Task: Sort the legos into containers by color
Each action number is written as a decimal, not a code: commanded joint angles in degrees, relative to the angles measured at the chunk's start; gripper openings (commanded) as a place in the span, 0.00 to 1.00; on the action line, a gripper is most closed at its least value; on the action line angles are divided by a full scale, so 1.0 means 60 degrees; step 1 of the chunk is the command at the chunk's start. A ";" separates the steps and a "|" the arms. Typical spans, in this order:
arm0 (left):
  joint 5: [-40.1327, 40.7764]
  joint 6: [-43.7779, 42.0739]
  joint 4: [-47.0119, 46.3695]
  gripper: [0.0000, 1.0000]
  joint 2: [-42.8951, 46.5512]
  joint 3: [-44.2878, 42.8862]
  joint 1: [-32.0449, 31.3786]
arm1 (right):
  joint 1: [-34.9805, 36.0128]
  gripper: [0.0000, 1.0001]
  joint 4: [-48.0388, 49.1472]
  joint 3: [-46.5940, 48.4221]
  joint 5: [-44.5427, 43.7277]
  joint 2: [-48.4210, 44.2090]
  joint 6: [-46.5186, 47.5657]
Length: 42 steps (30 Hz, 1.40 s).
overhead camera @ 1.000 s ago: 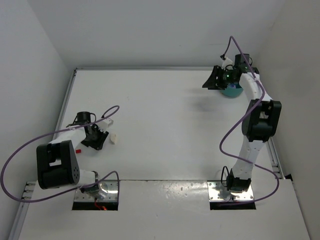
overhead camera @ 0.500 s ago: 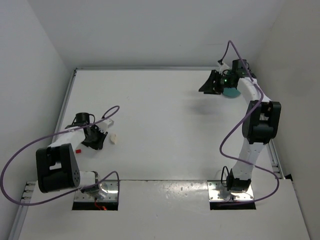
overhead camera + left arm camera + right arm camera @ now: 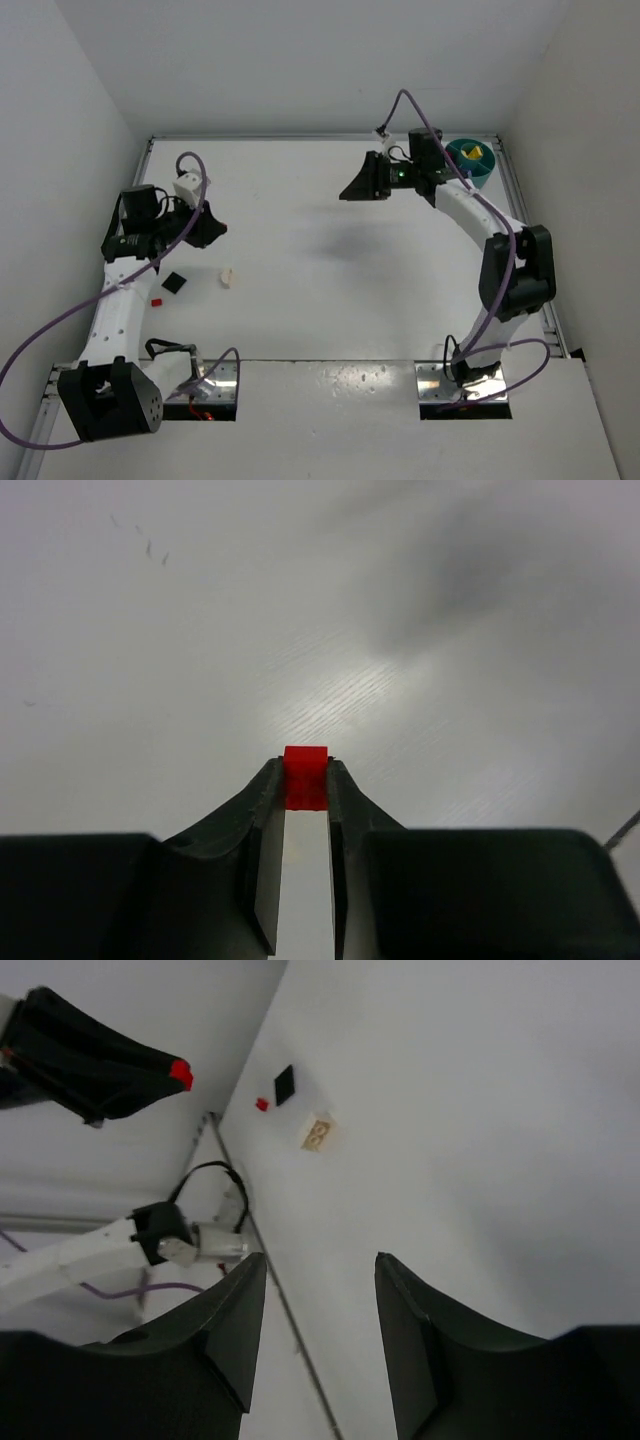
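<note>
left tool (image 3: 305, 776) pinches smooth boxy red brick (image 3: 305, 763)

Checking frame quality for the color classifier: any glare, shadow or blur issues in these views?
Left wrist: bright glare patch on the table ahead of the red brick, brick itself sharp. Top external: even light, one soft shadow mid-table. Right wrist: cream brick small but legible.

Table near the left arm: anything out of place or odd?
A black square lies between the loose red brick and the cream brick, unlike the coloured bricks; I cannot tell what it is.
</note>
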<state>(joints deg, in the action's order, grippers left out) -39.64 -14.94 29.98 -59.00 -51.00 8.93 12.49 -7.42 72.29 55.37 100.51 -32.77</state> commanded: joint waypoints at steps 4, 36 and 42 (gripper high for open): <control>-0.1231 0.5247 -0.1888 0.08 -0.0637 -0.0712 -0.0067 | 0.0247 0.48 -0.0799 0.1882 -0.2033 -0.0929 0.3042; 0.0762 1.4397 -0.2637 0.08 -0.0742 0.0427 -0.0404 | 0.5096 0.45 0.3435 0.2320 -0.5699 0.1616 -0.2682; 0.0644 1.4516 -0.2755 0.08 -0.0465 0.0678 -0.0492 | 0.5271 0.45 0.3521 0.2527 -0.5729 0.1852 -0.2682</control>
<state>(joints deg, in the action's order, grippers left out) -34.72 70.39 15.70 -64.18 -47.05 6.70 43.09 11.11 84.68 21.41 111.44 -47.72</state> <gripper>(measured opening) 0.238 0.443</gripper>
